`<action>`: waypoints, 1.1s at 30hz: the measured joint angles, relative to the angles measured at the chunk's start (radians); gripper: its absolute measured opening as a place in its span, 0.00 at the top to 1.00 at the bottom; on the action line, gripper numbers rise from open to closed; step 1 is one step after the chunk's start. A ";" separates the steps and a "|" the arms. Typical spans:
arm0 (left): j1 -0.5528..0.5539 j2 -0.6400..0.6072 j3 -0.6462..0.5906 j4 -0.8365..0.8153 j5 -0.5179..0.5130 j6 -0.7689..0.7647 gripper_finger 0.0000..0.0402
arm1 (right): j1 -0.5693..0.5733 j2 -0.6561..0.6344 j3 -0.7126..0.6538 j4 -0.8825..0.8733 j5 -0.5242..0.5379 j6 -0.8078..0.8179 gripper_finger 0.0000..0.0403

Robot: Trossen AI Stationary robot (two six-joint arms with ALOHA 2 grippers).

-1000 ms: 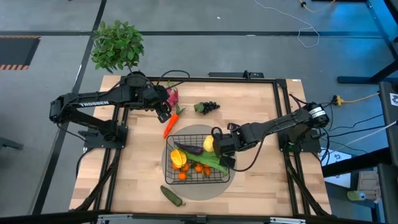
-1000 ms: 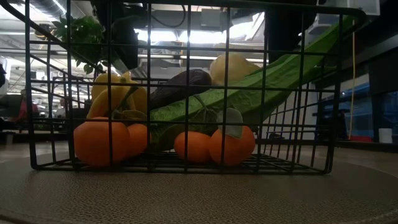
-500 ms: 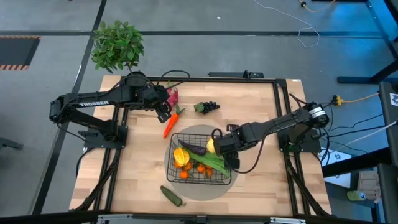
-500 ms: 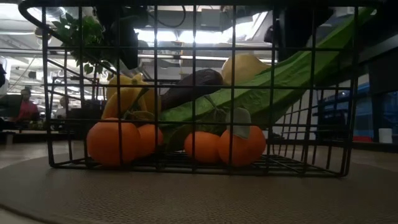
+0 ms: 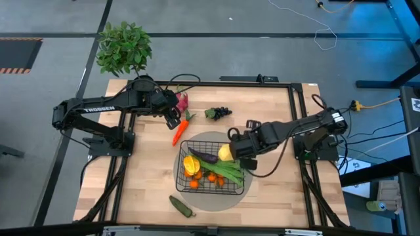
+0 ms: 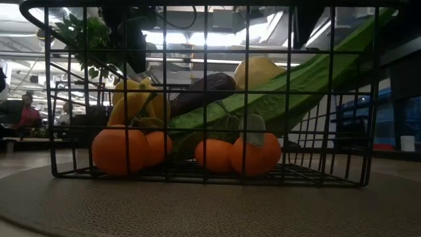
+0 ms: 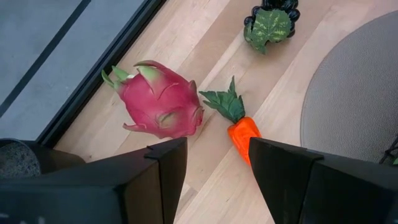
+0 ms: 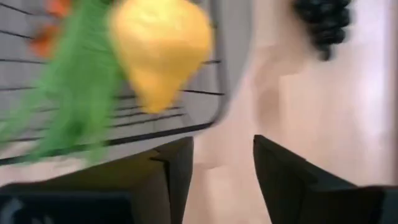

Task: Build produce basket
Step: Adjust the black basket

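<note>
On the wooden worktop (image 5: 144, 177), a round grey mat (image 5: 233, 141) lies at the centre, seemingly set there as the base for the display. The basket (image 5: 211, 185) sits on the mat's middle, its mesh sides keeping the rounder pieces from rolling out. Inside, the bunch of green beans is too long to lie flat, so it leans from the floor up onto the right rim, with the eggplant (image 6: 200, 91) propped across it. The star fruit (image 5: 189, 164) fills the left side, the lemon (image 5: 226, 153) rests at the far right corner, and the tangerines (image 6: 118, 150) have settled on the bottom.

The right hand (image 5: 239, 143) hovers just beyond the basket's far right corner, beside the lemon; its fingers (image 8: 283, 180) stand apart with nothing between them, which fits a piece just let go.

Four pieces lie outside the basket. The dragon fruit (image 7: 163, 102) lies at the far left, with the carrot (image 7: 239, 124) just right of it. The left hand (image 7: 217, 165) hangs open and empty above the two, lined up, I judge, for the carrot. The grapes (image 5: 219, 113) lie farther right along the far side. One dark green piece (image 5: 182, 206), possibly a cucumber, lies near the front edge; it is too small to be sure.
</note>
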 joint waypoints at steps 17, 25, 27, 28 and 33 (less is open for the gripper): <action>0.000 0.000 0.000 0.000 0.000 0.001 0.60 | 0.093 0.001 -0.112 0.209 -0.156 -0.013 0.62; 0.000 0.000 0.000 0.000 0.000 0.000 0.60 | 0.000 0.001 -0.113 0.115 -0.058 -0.130 0.62; 0.000 0.000 0.000 0.000 0.000 0.000 0.60 | -0.020 0.001 -0.113 0.154 -0.062 -0.193 0.62; 0.000 0.000 0.000 0.000 0.000 0.000 0.60 | -0.030 0.001 -0.113 0.173 -0.065 -0.221 0.62; 0.000 0.000 0.000 0.000 0.000 0.001 0.60 | -0.097 -0.002 -0.113 0.162 -0.110 -0.291 0.62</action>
